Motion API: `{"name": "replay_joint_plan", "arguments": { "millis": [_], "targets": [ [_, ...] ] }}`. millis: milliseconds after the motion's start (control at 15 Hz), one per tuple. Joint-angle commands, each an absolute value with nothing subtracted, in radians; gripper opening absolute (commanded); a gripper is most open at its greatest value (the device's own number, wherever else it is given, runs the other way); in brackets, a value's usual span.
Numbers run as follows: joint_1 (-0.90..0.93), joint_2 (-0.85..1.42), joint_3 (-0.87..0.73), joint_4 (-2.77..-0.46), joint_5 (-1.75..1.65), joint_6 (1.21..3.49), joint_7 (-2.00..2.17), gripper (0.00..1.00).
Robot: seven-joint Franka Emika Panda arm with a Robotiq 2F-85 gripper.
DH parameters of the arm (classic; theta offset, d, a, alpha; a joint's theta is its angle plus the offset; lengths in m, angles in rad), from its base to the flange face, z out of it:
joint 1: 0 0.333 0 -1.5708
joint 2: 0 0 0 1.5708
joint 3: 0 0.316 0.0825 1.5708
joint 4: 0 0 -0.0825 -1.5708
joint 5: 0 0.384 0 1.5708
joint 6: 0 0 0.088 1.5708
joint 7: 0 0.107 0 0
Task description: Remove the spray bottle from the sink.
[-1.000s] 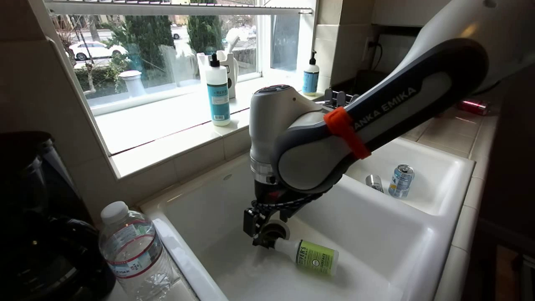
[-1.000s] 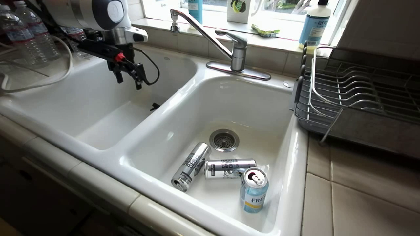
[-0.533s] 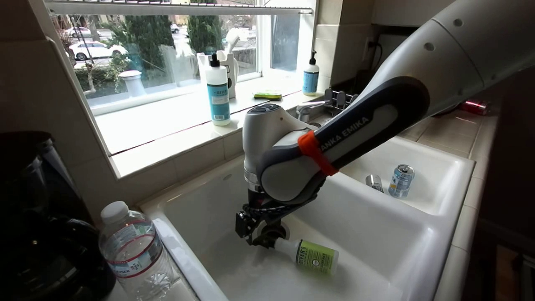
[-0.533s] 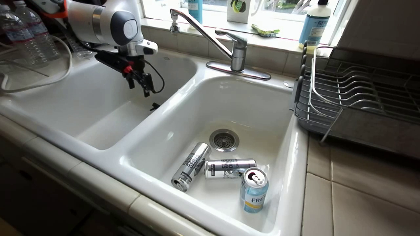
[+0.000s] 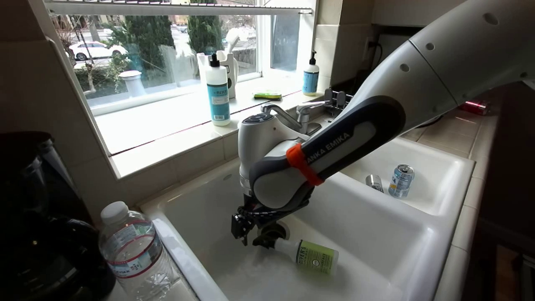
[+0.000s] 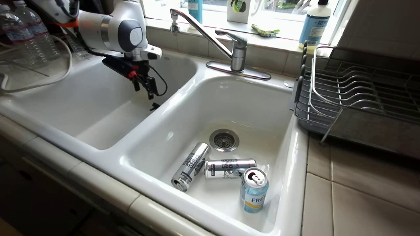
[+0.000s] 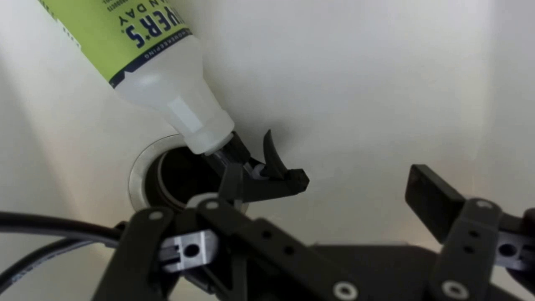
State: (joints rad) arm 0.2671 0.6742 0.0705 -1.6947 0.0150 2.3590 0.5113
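The spray bottle lies on its side on the floor of the wide white basin of the sink. Its black trigger head is beside the dark drain. In an exterior view only the black head shows past the divider. In the wrist view the bottle runs from the upper left, with its neck and trigger towards the left finger. My gripper is open and empty, with the left finger overlapping the black head in the picture. Whether they touch I cannot tell. The gripper shows above the basin floor in both exterior views.
A divider separates the wide basin from the smaller one, which holds three cans. The faucet stands behind it, with a dish rack at the side. A clear water bottle stands by the basin's rim.
The arm has come down lower into the wide basin. My gripper has moved left in one exterior picture and right and down in another. The bottle has not moved.
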Motion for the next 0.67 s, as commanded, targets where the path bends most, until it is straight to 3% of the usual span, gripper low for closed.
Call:
{"name": "replay_joint_plan", "arguments": {
  "millis": [0, 600],
  "targets": [
    [0.281, 0.675, 0.055, -1.691, 0.029, 2.356, 0.503, 1.00],
    [0.315, 0.790, 0.005, -1.587, 0.090, 2.352, 0.661, 1.00]
  ]
}}
